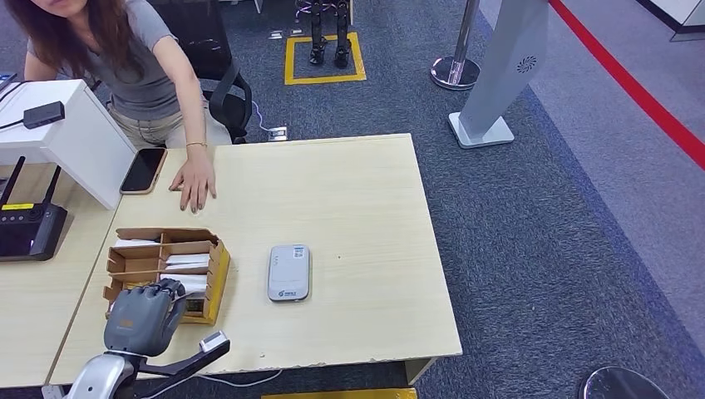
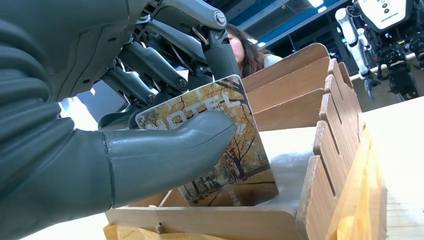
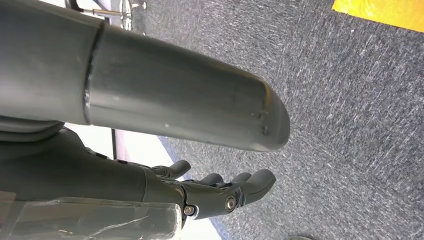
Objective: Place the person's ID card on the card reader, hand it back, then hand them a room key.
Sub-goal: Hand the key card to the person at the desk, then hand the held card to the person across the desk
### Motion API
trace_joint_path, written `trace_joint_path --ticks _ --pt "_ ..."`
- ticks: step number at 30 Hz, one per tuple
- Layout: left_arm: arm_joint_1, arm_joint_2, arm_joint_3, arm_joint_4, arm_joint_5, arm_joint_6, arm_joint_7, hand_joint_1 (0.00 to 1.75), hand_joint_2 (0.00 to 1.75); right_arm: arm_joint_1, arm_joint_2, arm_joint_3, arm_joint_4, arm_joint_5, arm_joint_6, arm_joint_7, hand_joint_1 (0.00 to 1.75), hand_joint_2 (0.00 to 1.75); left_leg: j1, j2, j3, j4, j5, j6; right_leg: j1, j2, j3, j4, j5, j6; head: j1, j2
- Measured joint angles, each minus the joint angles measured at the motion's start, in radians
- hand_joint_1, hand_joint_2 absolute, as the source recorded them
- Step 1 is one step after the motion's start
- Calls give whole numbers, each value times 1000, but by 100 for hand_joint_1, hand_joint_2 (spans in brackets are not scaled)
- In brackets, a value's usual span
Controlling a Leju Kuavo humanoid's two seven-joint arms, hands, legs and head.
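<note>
A room key (image 2: 220,150), printed with autumn trees, is pinched between thumb and fingers of the left hand (image 1: 143,316) inside the wooden card box (image 1: 218,274). The right hand (image 3: 220,192) hangs released, fingers apart, above carpet. Beyond lie the card reader (image 1: 289,273) and a person's hand (image 1: 194,181), flat on the table (image 1: 366,208).

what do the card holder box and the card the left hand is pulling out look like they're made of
Card holder box: apparently thin unfinished wood or plywood, with visible grain and slotted dividers. Room key card: probably glossy printed plastic, though laminated card is possible; the left hand pinches it.
</note>
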Motion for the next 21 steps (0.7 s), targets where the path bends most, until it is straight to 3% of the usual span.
trace_joint_path --ticks 21 --pt "-25 0 0 1 6 -2 0 175 175 -1 0 0 0 11 -2 -8 0 0 0 0 0 0 0 0 0 0 0 0 0 0 0 0"
